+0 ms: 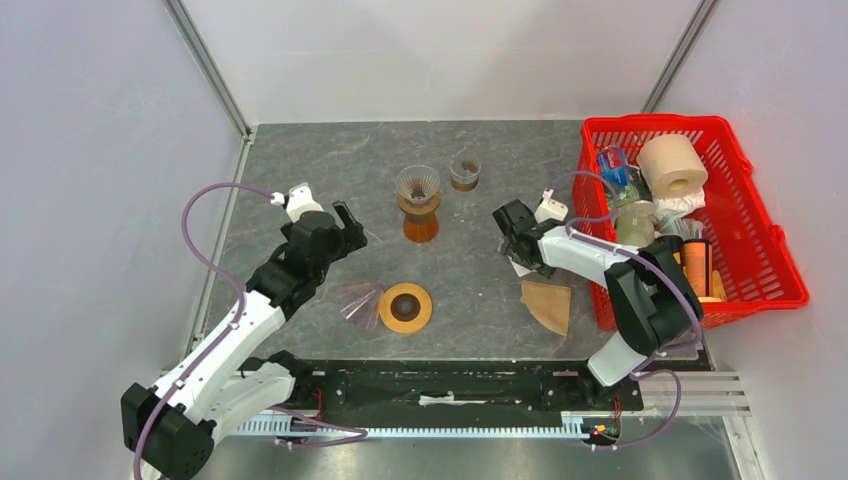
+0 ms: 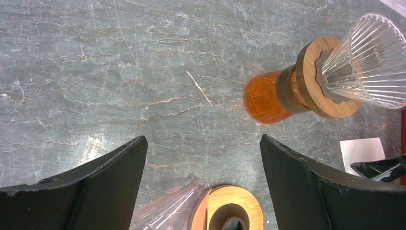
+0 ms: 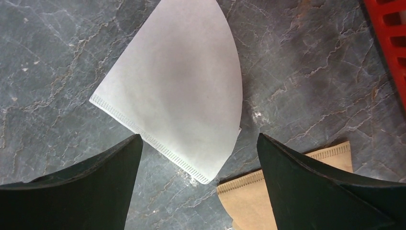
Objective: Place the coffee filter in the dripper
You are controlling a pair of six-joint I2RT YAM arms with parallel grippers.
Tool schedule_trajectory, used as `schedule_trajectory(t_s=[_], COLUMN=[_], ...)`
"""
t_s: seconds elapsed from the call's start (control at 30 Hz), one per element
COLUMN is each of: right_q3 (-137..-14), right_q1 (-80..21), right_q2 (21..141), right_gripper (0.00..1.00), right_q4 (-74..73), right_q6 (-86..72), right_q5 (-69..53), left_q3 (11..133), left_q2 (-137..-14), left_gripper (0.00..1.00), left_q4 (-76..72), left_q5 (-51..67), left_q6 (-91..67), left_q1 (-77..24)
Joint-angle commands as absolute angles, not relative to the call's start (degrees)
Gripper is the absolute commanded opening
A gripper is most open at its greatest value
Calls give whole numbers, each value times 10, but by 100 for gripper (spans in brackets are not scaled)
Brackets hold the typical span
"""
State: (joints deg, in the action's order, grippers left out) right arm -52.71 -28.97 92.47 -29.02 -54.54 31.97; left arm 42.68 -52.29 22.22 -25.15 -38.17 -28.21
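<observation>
The white filter (image 3: 182, 91) is laid flat on the surface (image 3: 48, 57), folded into its fan shape, with the crimped seam along the lower left edge. It's found right under the right pincer (image 3: 201, 182), whose jaws are spread wide on either side of it, with nothing held. In the top view only a sliver of it can be made out beneath that pincer, well to the right of the dripper (image 1: 418, 186). A brown filter (image 3: 287, 187) is parked just beside its lower corner. Whether the two are touching can't really be told.

Handling-wise, it's thin paper, so it's next to weightless, floppy and easily creased. It's also lying flush on stone, which makes it awkward to get under. It's probably best pinched gently at the stiffer crimped seam or at a corner that can be scraped up, since the brown one could get dragged along.

The dripper is a ribbed glass cone seated upright in a wooden collar on an orange jar (image 1: 420, 226), mouth up, with nothing seen inside. It looks fragile and a bit top-heavy, so it shouldn't be bumped when the paper is dropped in. The left pincer (image 2: 203, 177) is hung near it, jaws also wide and empty. A second glass cone (image 1: 362, 300) is tipped on its side by a wooden ring (image 1: 405, 307), nearer the arms. A red basket (image 1: 650, 122) of odds and ends is sat at the far right.
</observation>
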Motion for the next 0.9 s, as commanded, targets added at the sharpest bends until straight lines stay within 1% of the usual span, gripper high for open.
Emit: schedule_trajectory(t_s=[0.0,0.43,0.87], right_q3=[-504,-476,-482], right_q1=[-282,-278,-278], right_q2=[934,921,906], right_gripper=[97,94,93], right_q4=[-250,-175,-161], right_q6=[-582,-580,-568], right_q5=[334,349,363], left_q3=[422,421,425], left_q2=[-517,-526,-537], left_gripper=[95,95,95], left_q4=[210,209,208], left_q5=[-258,-252,-242], left_q6=[-400,-402,-401], left_q1=[-281,-281,-282])
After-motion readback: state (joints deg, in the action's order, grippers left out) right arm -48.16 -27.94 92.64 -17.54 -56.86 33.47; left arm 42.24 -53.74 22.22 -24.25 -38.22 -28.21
